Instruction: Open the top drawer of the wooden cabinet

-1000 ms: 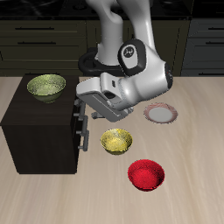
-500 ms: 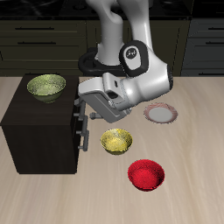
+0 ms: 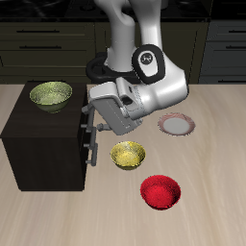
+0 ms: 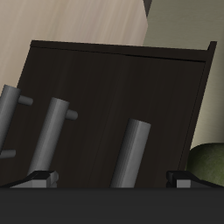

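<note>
Right now the tool (image 3: 92,123) sits spread wide at the top drawer (image 3: 84,130) handle (image 4: 134,153) — gripping nothing.

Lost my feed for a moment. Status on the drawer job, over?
Gripper at the wooden cabinet front, jaws open astride the top drawer handle. Drawer not visibly pulled out. Yellow bowl close beside the cabinet front.
</note>
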